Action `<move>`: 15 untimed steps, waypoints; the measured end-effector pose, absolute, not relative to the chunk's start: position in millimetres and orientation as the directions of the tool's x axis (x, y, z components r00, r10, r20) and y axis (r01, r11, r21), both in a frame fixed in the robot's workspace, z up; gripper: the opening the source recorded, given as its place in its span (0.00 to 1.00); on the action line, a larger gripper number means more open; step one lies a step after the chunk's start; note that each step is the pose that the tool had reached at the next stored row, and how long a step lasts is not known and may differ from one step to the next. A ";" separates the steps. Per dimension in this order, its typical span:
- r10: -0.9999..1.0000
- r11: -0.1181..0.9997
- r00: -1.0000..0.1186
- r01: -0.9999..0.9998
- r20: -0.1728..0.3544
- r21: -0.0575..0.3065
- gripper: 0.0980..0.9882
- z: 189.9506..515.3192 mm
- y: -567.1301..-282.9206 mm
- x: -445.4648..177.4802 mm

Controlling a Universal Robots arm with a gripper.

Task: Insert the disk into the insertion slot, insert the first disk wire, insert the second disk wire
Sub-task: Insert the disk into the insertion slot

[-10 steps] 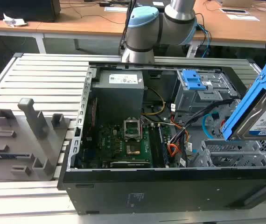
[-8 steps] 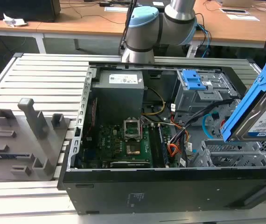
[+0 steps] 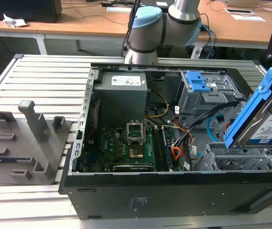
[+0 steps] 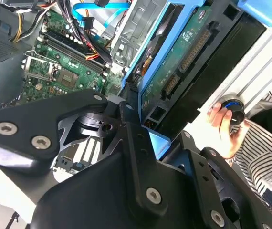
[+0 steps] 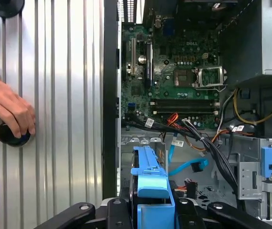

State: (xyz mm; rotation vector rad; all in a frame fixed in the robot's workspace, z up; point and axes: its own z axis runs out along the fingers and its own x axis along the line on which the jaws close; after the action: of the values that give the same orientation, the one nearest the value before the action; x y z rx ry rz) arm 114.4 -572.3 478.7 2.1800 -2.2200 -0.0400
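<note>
My gripper (image 5: 154,212) is shut on the disk (image 3: 266,120), a silver-black drive in a bright blue carrier (image 5: 149,174). The disk hangs steeply tilted over the exterior view's right end of the open computer case, its lower edge just above the insertion slot (image 3: 231,161), a low perforated grey bay. In the second wrist view the disk's underside (image 4: 188,62) rises past my black fingers (image 4: 133,143). The second disk wire (image 5: 187,167), flat and light blue, curls inside the case beside the slot (image 3: 211,125). The first disk wire's small black plug with orange-red leads (image 5: 189,184) lies close by.
A taller grey cage with blue tabs (image 3: 200,83) stands behind the slot. The motherboard (image 3: 126,148) and power supply (image 3: 121,95) fill the case's left half in the exterior view. A grey fixture plate (image 3: 26,143) lies on the slatted table. A person's hand (image 5: 7,112) rests on a black knob (image 5: 13,136).
</note>
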 end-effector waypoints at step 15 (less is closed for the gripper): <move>-1.000 0.018 -0.018 -0.999 0.003 0.039 0.30 445.5 -566.5 114.5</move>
State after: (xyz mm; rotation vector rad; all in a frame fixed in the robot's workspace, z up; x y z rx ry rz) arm 114.5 -566.5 445.5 2.1801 -2.2198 -0.0399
